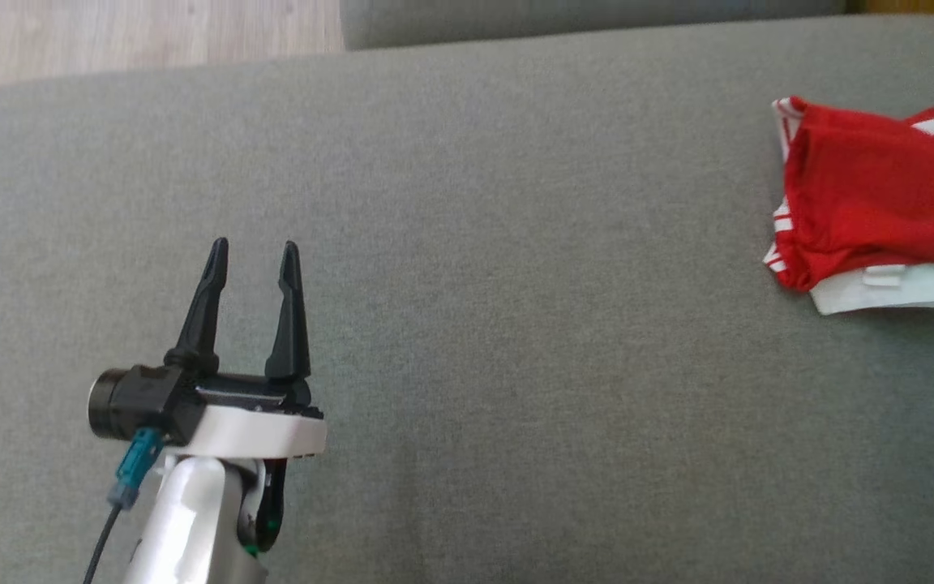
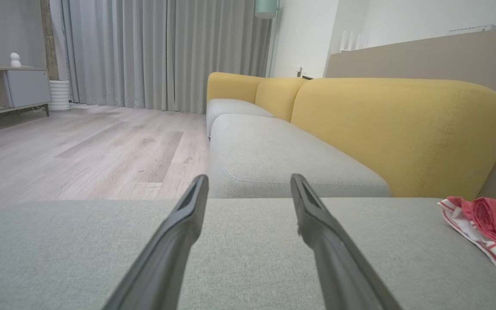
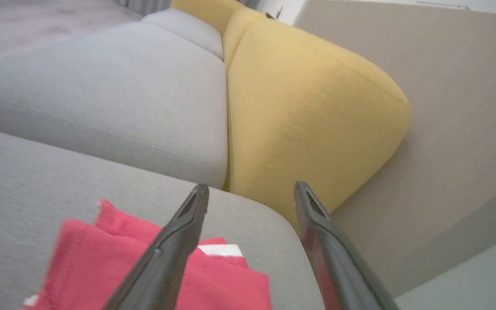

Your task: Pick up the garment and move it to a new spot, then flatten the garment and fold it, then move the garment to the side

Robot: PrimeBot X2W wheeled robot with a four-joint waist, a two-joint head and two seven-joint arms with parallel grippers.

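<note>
Garment of red-and-white cloth [image 1: 872, 195] lies folded at three o'clock on grey fabric sofa cushion [image 1: 516, 365]; I judge placement finished. My left gripper [image 1: 254, 243] and right gripper [image 3: 251, 186] gape empty; next, withdraw.

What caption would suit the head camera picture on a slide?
Folded red-and-white garment lies at right on the grey cushion; left gripper, fingers open, hovers well apart.

Garment [image 1: 872, 195] — red fabric with white striped edging and a white panel showing beneath — folded into a compact, slightly rumpled bundle. It lies flat on the grey seat cushion [image 1: 467, 243], at the right side, near the yellow backrest [image 3: 308, 107].
</note>
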